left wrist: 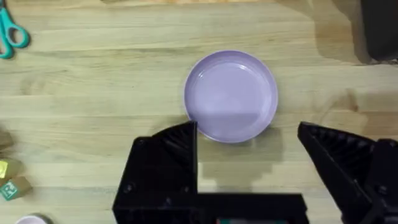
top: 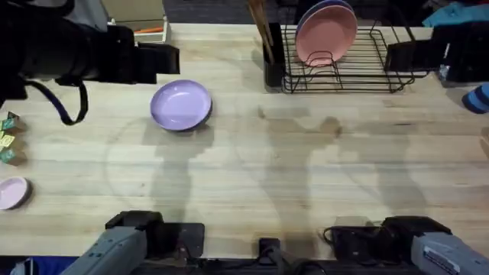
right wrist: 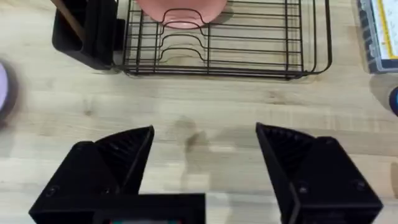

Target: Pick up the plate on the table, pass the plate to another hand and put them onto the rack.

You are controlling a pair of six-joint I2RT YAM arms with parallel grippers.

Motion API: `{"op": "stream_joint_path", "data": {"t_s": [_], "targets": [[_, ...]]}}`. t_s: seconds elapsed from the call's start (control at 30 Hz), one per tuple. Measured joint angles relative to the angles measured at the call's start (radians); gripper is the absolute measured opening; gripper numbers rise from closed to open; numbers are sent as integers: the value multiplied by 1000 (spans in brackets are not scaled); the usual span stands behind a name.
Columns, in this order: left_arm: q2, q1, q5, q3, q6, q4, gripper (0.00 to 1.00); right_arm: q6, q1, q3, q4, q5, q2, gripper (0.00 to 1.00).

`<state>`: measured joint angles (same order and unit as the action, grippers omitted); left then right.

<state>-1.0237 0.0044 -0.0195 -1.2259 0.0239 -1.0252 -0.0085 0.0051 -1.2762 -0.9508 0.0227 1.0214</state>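
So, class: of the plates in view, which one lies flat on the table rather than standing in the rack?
The lavender-purple plate, lying flat on the table. The salmon-pink plate stands upright in the black wire rack.

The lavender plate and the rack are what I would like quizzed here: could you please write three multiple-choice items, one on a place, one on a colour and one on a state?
1. Where does the lavender plate lie?
A. flat on the table
B. upright in the rack
C. between a gripper's fingers

2. What colour is the front plate standing in the rack?
A. green
B. salmon pink
C. white

3. How do the left gripper fingers stand?
A. shut on the plate
B. shut on nothing
C. open, above the plate's near rim

Answers:
1 A: the overhead view shows it flat on the wood, well left of the rack.
2 B: a pink disc leans in the wire slots.
3 C: the left wrist view shows the two fingers wide apart with nothing between them.
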Motion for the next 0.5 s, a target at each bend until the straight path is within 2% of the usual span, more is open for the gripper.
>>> {"op": "stream_joint_path", "data": {"t_s": [0.1, 0.33, 0.5], "targets": [[-5, 17, -8, 0, -5, -1, 992, 0, 0, 0, 0, 0, 1, 992], [-86, 155, -18, -2, -30, -4, 992, 0, 0, 0, -1, 0, 39, 992], [-162, 231, -26, -2, -32, 4, 993, 0, 0, 0, 0, 0, 63, 992]]}}
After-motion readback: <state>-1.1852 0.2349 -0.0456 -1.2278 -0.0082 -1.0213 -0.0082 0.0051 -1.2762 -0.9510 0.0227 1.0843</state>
